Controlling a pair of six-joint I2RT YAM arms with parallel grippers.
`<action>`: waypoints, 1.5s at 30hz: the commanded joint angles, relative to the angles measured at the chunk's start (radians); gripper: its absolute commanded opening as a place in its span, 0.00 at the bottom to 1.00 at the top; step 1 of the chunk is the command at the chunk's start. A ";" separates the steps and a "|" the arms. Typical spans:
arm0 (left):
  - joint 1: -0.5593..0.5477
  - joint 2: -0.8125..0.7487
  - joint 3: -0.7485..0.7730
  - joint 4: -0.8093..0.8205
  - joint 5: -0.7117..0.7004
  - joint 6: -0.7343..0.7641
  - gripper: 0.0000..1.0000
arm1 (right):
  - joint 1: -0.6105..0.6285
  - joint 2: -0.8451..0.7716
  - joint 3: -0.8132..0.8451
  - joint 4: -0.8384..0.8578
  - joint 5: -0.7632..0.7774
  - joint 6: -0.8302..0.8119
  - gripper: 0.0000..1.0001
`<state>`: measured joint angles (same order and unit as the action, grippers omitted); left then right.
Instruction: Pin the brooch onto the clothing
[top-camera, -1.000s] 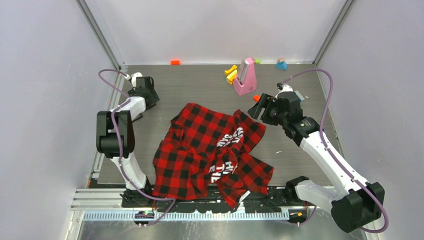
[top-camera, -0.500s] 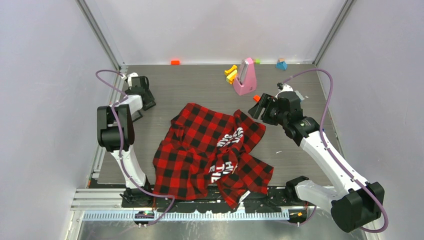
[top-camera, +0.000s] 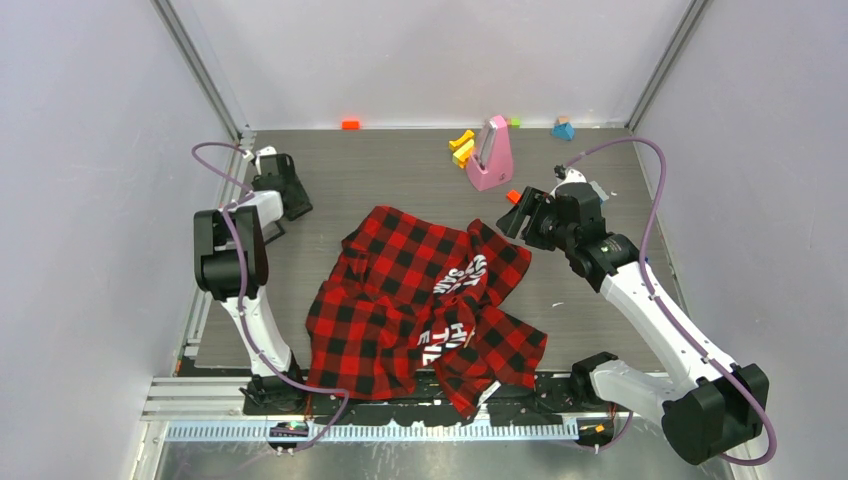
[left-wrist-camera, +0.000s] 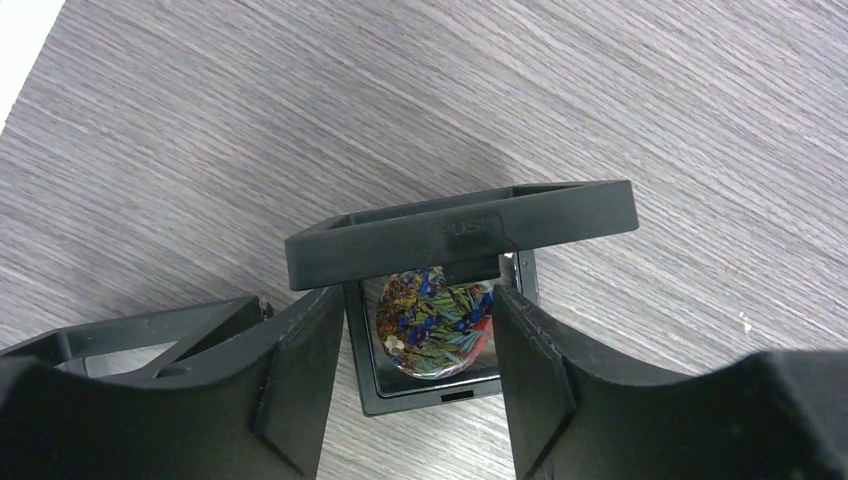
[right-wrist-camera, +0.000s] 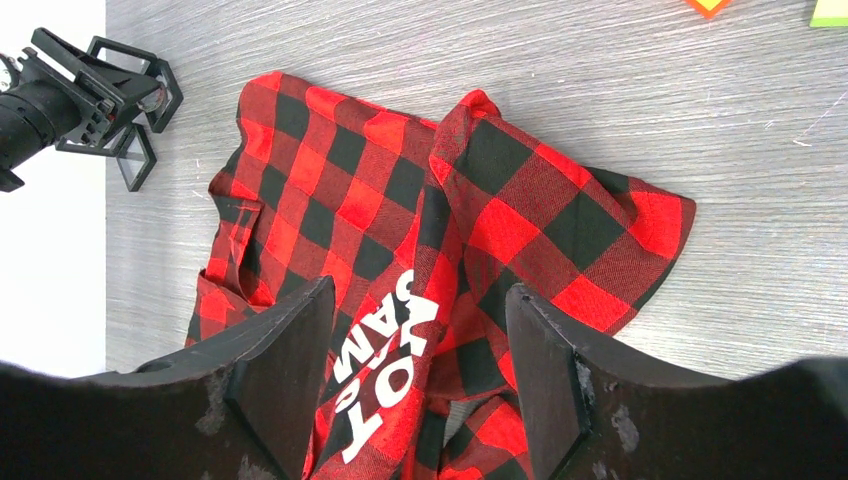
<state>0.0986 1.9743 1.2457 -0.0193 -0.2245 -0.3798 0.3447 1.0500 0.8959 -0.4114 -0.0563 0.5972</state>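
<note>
Brooch (left-wrist-camera: 435, 320) is a round, glossy, multicolour disc lying in a small black box (left-wrist-camera: 440, 400) w/ hinged lid (left-wrist-camera: 460, 235) up. It sits at the far-left of the table (top-camera: 400, 170), well apart from the shirt (top-camera: 420, 300).

Looks light, hard and prob. slick, and the pin on the back isn't visible. Best taken by the rim, not the face. The box is light too, so it may skid or tip if nudged from one side.

L gripper (left-wrist-camera: 415, 295) straddles the box, jaws apart w/ a finger close on each side. Can't tell if they press on it yet. The raised lid hangs over the brooch and crowds any approach from above.

R gripper (right-wrist-camera: 418, 290) hovers over the shirt's far-right corner, jaws apart, nothing between them.

Shirt is soft red/black check flannel, crumpled mid-table w/ folds and white lettering. It'll bunch and slide under a push, so it needs holding taut. A flat single layer near the R gripper seems the easiest spot.

Clutter is mostly toward the far edge: pink stand (top-camera: 489, 155), yellow blocks (top-camera: 461, 148), orange block (top-camera: 350, 124), blue block (top-camera: 563, 129). None lie between box and shirt.
</note>
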 joint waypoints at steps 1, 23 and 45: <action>0.004 0.007 0.034 0.030 0.029 0.014 0.56 | -0.004 -0.007 0.018 0.050 -0.009 0.008 0.68; 0.004 -0.162 -0.059 0.051 0.101 -0.009 0.03 | -0.004 -0.017 0.008 0.059 -0.022 0.018 0.68; -0.289 -0.700 -0.207 0.179 1.095 -0.245 0.00 | -0.003 0.022 -0.028 0.581 -0.687 0.173 0.71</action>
<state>-0.1604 1.3182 1.0447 0.0208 0.4679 -0.5362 0.3447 1.0584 0.8799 -0.0757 -0.5194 0.6674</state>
